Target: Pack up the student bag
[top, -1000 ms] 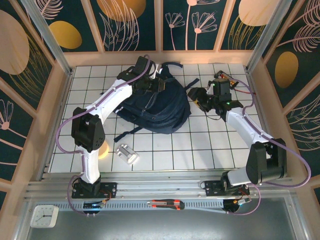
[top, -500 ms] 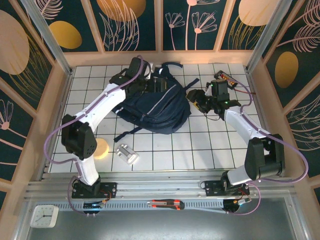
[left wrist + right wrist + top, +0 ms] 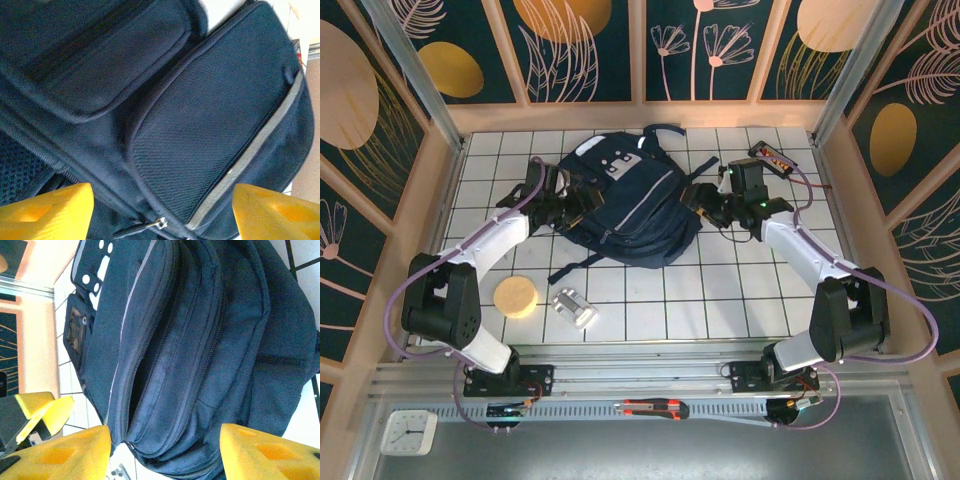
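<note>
Gridded tabletop (image 3: pixel 720 290) carries the student bag (image 3: pixel 630 205); left fingers (image 3: pixel 45 212) and right fingers (image 3: pixel 265 450) spread, empty.

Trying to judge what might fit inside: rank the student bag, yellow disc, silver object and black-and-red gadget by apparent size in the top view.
1. student bag, by far the largest.
2. yellow disc and silver object: they look about alike, so no ranking.
3. black-and-red gadget, slimmest, though it lies farther back.

You can pass along the table's (image 3: pixel 740 300) near right side; the student bag (image 3: pixel 640 215) blocks the far middle.
</note>
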Available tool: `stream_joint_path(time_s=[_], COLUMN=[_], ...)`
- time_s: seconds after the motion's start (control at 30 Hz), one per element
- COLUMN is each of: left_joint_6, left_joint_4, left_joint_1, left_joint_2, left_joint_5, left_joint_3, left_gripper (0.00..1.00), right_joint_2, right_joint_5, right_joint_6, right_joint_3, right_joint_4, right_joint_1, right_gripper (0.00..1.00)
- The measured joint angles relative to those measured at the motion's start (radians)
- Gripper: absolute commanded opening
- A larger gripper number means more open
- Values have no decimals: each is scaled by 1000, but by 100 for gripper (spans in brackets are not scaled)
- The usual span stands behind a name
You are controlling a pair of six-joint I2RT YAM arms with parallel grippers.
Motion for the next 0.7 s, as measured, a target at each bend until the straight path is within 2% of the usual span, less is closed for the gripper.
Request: stream_joint_path(time_s=[0.27,0.7], left_joint_6=[-37,-21], left_joint_4=[130,146], left_joint_1=[2,19], left_joint_2=[16,121], left_joint_5=[71,82], left_joint_3=[-14,-4], left_gripper=[69,66], right_joint_2=[-13,-39], right_joint_5=[37,93], right_joint_6=[-23,-22], right_joint_3=[2,11], right_joint_4=[-43,-61], right_joint_1=[23,57], right_gripper=[60,60])
